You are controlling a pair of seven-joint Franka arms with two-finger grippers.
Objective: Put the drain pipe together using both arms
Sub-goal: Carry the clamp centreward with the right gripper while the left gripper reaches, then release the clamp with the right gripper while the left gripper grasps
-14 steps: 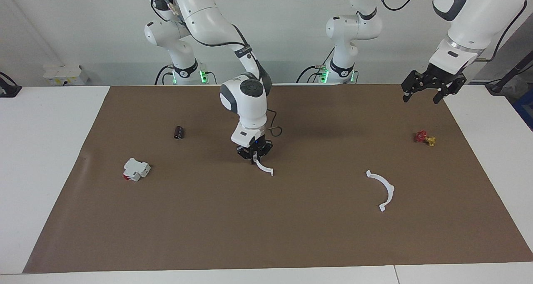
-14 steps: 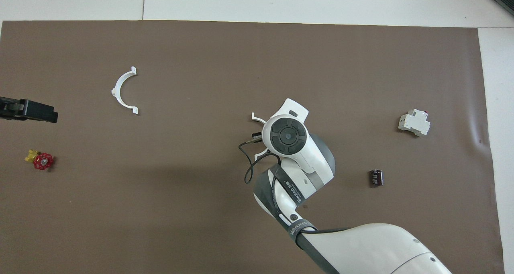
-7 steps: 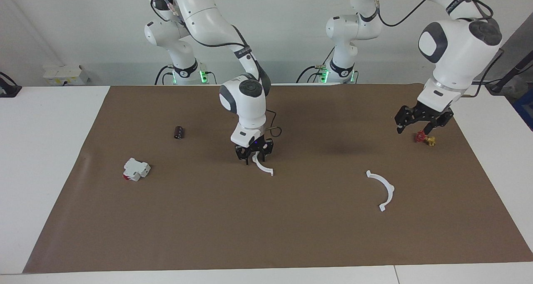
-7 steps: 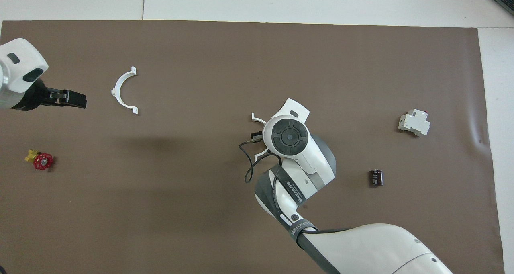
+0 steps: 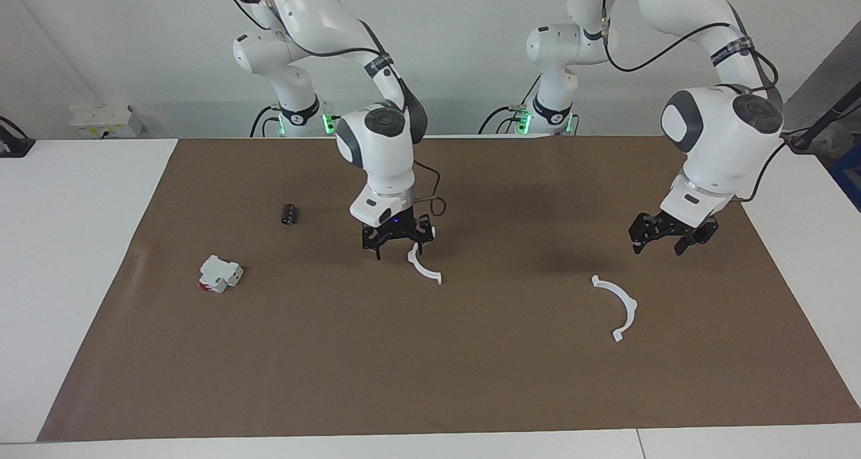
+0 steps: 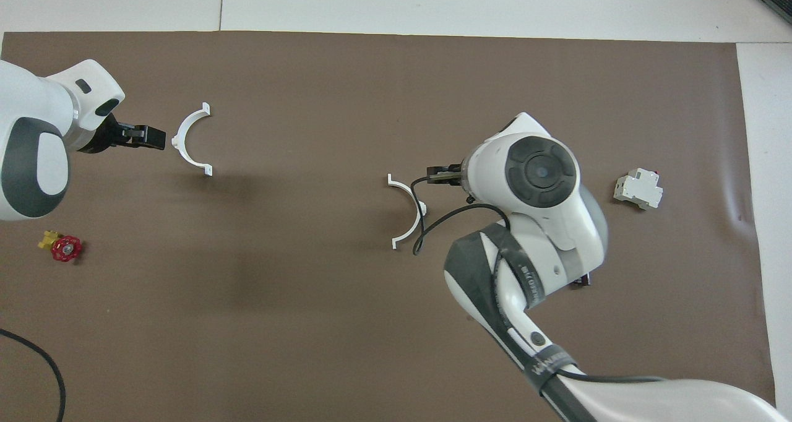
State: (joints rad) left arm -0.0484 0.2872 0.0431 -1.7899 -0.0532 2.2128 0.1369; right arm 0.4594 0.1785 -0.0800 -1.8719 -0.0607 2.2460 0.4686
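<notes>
Two white half rings lie flat and well apart on a brown mat covering the desk [image 5: 81, 297]: one half ring [image 5: 424, 268] mid-mat, the other half ring [image 5: 617, 305] toward the left arm's end. A white block [image 5: 219, 274], a dark cylinder [image 5: 289, 213] and a red valve [image 6: 65, 248] lie off to the sides, none between them. Right tool [image 5: 396, 241], clamped on the middle half ring a second ago, has let go and risen, fingers apart. Left tool [image 5: 668, 236] has come down near the other half ring, fingers apart

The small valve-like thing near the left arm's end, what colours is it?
Red handwheel on a yellow body; clearest in the overhead view.
</notes>
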